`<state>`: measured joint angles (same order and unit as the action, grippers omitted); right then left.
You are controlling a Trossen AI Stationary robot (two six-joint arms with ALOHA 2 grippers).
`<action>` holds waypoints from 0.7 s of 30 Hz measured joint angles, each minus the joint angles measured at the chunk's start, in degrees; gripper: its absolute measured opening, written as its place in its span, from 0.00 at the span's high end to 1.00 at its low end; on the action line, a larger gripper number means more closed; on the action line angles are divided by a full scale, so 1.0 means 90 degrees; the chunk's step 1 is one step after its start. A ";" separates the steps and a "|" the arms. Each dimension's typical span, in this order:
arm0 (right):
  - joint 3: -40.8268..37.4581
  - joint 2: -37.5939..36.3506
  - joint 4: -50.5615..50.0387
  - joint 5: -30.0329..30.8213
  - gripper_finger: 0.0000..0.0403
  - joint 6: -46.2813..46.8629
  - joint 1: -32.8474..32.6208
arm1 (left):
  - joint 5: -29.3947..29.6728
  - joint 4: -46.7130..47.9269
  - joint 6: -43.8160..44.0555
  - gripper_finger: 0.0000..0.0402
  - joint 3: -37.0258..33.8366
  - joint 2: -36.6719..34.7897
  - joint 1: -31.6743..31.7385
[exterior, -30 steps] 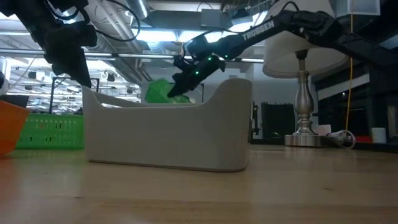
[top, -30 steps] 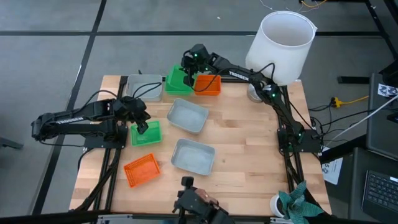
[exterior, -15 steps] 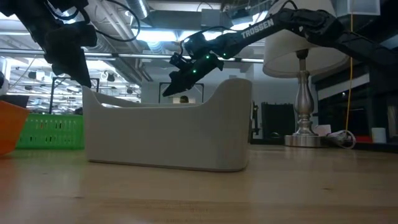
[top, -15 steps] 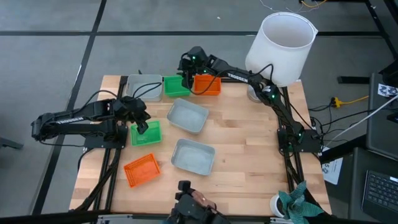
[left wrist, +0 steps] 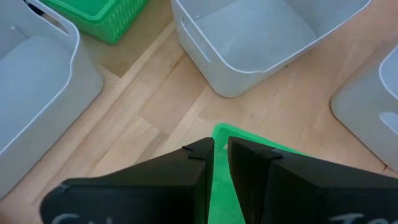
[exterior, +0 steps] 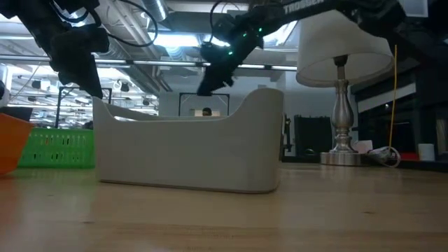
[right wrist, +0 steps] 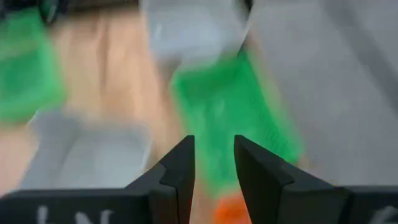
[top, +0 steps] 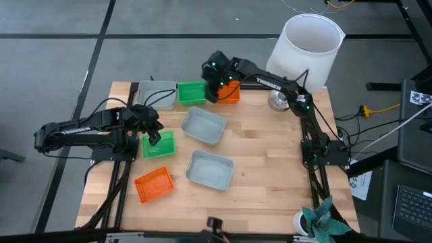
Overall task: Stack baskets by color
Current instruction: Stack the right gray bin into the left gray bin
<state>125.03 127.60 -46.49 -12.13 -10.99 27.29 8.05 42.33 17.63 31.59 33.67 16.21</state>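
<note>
My left gripper (top: 154,138) (left wrist: 221,163) is shut above a green basket (top: 159,144) near the table's left edge. My right gripper (top: 215,92) (right wrist: 214,163) hovers open at the far edge, above the gap between a second green basket (top: 192,93) and an orange basket (top: 229,92); both rest flat on the table. A grey basket (top: 155,94) stands to the left of that green one. Two more grey baskets (top: 204,125) (top: 210,169) sit mid-table. Another orange basket (top: 153,184) lies near left. My left gripper holds nothing between its two fingers. The fingers slant down toward the green basket from the table's left. The basket's bottom rests on the table.
A big white lampshade (top: 305,48) on a metal stand (exterior: 341,136) rises at the far right corner, close to my right arm. In the low view the near grey basket (exterior: 189,150) hides most of the table behind it. Bare wood lies on the right half.
My right gripper held the second green basket tilted and lifted, then set it flat beside the far grey basket. It opened and let go. It has since risen and drawn back toward the table's right, over the orange basket.
</note>
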 joint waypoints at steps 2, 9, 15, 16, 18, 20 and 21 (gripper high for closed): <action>-0.0006 -0.0057 -0.0804 -0.0010 0.72 0.0010 -0.0111 | 0.0002 0.0000 0.0001 0.90 0.0000 0.0000 0.0000; -0.0017 -0.0072 -0.1164 0.0868 0.72 -0.0098 -0.0502 | 0.0241 -0.0674 -0.0150 0.90 -0.0350 0.0004 -0.0005; -0.0019 -0.0346 -0.1509 0.1503 0.76 0.0029 -0.0622 | 0.0435 -0.2075 -0.0654 0.90 -0.0601 0.0468 0.0262; -0.0019 -0.0420 -0.1646 0.1539 0.76 0.0124 -0.0633 | 0.0368 -0.2183 -0.0745 0.90 -0.0520 0.0643 0.0350; -0.0019 -0.0585 -0.1967 0.1556 0.78 0.0368 -0.0646 | 0.0243 -0.2279 -0.1018 0.90 -0.0196 0.1105 0.0542; -0.0019 -0.0732 -0.2224 0.1563 0.78 0.0548 -0.0690 | 0.0188 -0.2293 -0.1351 0.91 0.0156 0.1629 0.0779; -0.0019 -0.0812 -0.2259 0.1572 0.79 0.0613 -0.0711 | 0.0192 -0.2228 -0.1519 0.91 0.0328 0.1917 0.0916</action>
<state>124.86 120.29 -66.82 2.02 -5.48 20.89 9.78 22.28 3.96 34.55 50.92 24.45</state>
